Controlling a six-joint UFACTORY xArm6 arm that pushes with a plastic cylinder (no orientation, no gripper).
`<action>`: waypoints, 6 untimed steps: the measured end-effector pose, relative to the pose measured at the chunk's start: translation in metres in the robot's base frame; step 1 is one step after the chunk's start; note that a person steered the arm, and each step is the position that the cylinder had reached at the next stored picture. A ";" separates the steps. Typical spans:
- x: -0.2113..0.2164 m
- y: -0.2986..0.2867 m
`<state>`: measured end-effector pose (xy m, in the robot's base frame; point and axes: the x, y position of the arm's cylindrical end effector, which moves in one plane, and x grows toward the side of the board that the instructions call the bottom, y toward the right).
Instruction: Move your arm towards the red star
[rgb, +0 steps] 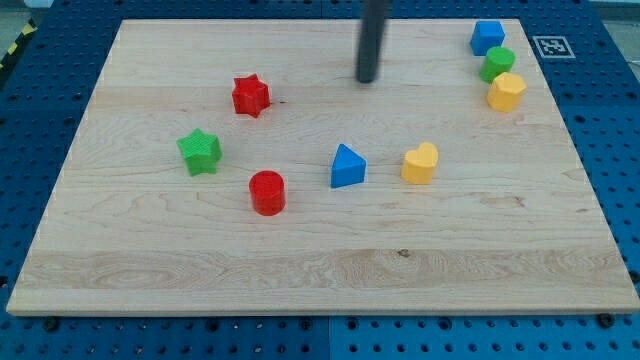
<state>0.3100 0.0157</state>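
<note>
The red star lies on the wooden board in the upper left part of the view. My tip is at the end of the dark rod that comes down from the view's top centre. The tip stands to the right of the red star, a good distance apart from it and slightly higher in the view. It touches no block.
A green star lies left of centre, a red cylinder below the red star, a blue triangular block and a yellow heart at centre. A blue block, green block and yellow block cluster top right.
</note>
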 end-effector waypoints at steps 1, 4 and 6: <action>0.001 -0.110; 0.039 -0.180; 0.053 -0.113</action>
